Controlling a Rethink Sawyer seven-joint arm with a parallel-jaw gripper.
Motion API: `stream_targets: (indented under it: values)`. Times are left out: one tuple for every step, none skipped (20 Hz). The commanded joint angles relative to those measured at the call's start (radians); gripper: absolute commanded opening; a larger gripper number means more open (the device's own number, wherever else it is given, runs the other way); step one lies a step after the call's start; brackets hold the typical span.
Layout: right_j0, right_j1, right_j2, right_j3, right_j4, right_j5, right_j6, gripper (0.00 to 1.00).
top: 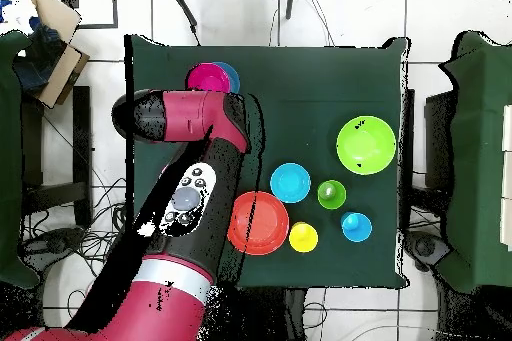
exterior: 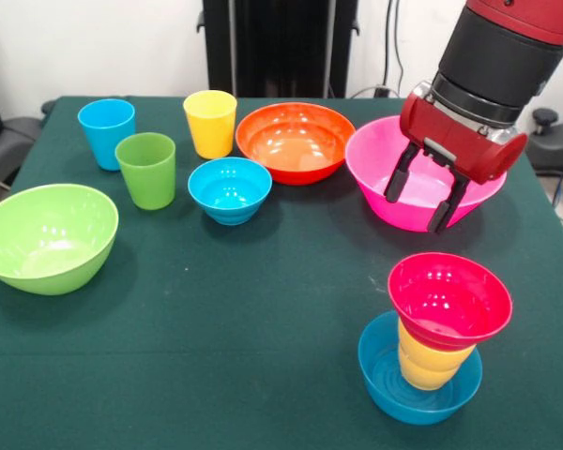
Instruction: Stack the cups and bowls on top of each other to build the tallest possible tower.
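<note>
Dark green cloth covers the table [exterior: 216, 328], and my gripper [exterior: 426, 194] hangs spread and empty in front of the large pink bowl [exterior: 394, 169], its two black fingers apart with nothing between them. Near the front edge stands the start of the tower [exterior: 432, 342]: a small blue bowl [exterior: 394, 389] holding the squat yellow-orange cup [exterior: 427, 366], with the small red bowl [exterior: 450, 300] perched on top and tilted a little. Loose pieces sit well apart: the orange bowl [exterior: 296, 141], a second small blue bowl [exterior: 230, 189], the lime green bowl [exterior: 47, 236], and the green cup [exterior: 147, 169], light blue cup [exterior: 106, 131] and yellow cup [exterior: 210, 122]. All look like thin, glossy, rigid plastic, so I judge them light and slippery. I would pinch a rim wall, one finger inside and one outside, since the curved sides offer no flat grip.
</note>
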Motion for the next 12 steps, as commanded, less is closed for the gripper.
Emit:
stream_targets:
  values:
    - [-0.051,-0.060,0.092,0.069,0.011,0.044,0.044,1.00]
    - [-0.056,-0.078,0.099,0.091,0.011,0.040,0.031,1.00]
    - [-0.061,-0.109,0.105,0.124,0.008,0.042,0.010,1.00]
    - [-0.062,-0.130,0.106,0.146,0.005,0.045,-0.001,1.00]
    - [-0.064,-0.152,0.108,0.169,0.001,0.048,-0.013,1.00]
    - [-0.067,-0.166,0.112,0.185,0.000,0.047,-0.021,1.00]
    - [-0.074,-0.187,0.123,0.214,-0.002,0.040,-0.036,1.00]
    - [-0.078,-0.199,0.126,0.228,-0.006,0.038,-0.042,1.00]
    - [-0.088,-0.215,0.131,0.246,-0.012,0.038,-0.057,1.00]
    - [-0.092,-0.225,0.133,0.257,-0.016,0.040,-0.062,1.00]
    - [-0.102,-0.243,0.135,0.272,-0.020,0.048,-0.075,1.00]
    - [-0.107,-0.254,0.138,0.281,-0.023,0.053,-0.082,1.00]
